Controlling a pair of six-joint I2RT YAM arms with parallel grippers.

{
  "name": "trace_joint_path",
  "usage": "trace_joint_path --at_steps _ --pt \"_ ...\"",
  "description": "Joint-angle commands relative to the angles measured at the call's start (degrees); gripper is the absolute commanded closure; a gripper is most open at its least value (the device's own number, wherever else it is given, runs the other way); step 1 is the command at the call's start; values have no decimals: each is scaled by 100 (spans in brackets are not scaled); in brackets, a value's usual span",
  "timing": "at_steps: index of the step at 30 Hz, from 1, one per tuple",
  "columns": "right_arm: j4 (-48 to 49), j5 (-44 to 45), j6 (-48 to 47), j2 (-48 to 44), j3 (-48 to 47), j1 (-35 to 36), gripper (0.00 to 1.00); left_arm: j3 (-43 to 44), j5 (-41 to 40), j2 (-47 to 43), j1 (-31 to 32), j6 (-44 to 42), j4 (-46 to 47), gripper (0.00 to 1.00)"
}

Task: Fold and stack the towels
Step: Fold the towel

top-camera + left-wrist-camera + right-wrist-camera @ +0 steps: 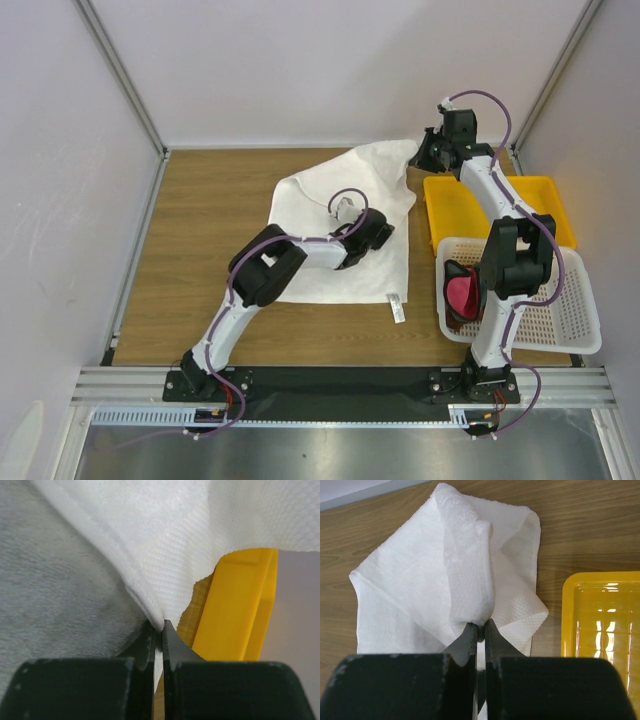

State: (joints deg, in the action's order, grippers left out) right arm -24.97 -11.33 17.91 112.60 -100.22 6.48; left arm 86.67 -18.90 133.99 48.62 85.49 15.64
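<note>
The large white towel (392,262) lies spread on the wooden table, with its small tag (397,308) at the near edge. My left gripper (344,213) is shut on a raised fold near the towel's right edge; the left wrist view shows the cloth (170,540) pinched between the tips (157,628). My right gripper (423,154) is shut on the towel's far right corner, and the right wrist view shows that cloth (465,570) bunched at the tips (481,626). A magenta-pink towel (463,293) and a reddish-brown one (458,320) lie in the basket.
A white perforated basket (575,322) stands at the near right, under the right arm. A yellow tray (455,205) sits behind it, next to the towel's right edge; it also shows in the left wrist view (235,605) and the right wrist view (600,620). Walls enclose the table.
</note>
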Motion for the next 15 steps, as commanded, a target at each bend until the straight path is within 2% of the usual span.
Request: trace_joint_path --at_steps 1,6,15 --pt "80 87 -51 -98 -85 -42 100 131 -18 -92 -159 -59 -61 100" --pt "-16 140 -112 -54 -260 -59 100 -142 158 -777 -493 -769 -315 100" --pt "-87 -79 -7 -106 -612 -59 100 -1003 746 -2850 -1345 -2159 -693 99"
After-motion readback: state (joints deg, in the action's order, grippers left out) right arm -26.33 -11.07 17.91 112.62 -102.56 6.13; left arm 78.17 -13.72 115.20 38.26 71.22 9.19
